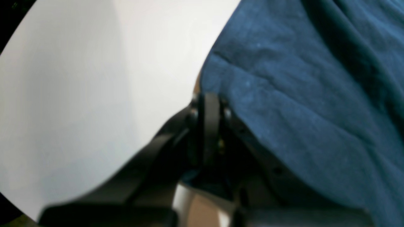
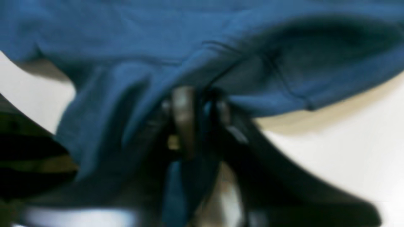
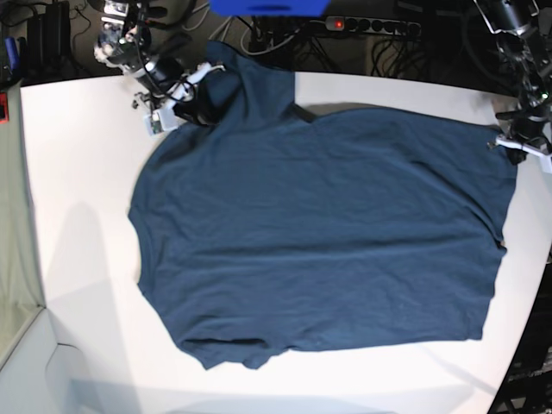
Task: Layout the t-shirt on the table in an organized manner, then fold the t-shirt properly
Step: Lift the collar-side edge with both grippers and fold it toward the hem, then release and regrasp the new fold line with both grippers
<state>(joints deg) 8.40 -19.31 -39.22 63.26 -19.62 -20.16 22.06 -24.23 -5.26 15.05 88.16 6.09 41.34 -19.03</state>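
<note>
At the left of the base view the right claw (image 3: pixel 197 110) sits at the far corner of the t-shirt (image 3: pixel 319 233), by the sleeve. Its own wrist view shows the jaws closed on a bunch of blue cloth, with folds gathered between the fingers (image 2: pixel 183 116) and the sleeve hem lifted slightly off the white surface. That grip looks meant to pull the shoulder end taut.

In the middle, the t-shirt lies spread nearly flat on the table (image 3: pixel 78 216), its long axis running across the view. There are light wrinkles over the body and a small rumpled fold at the near left corner. The far sleeve stands up toward the table's far edge.

At the right, the left claw (image 3: pixel 516 138) is at the shirt's far right corner. Its wrist view shows it closed, with the cloth edge draped over it, so it appears to be pinching the hem. Holding opposite ends likely lets the arms stretch the cloth smooth; I judge the laying-out nearly done and folding not yet begun.
</note>
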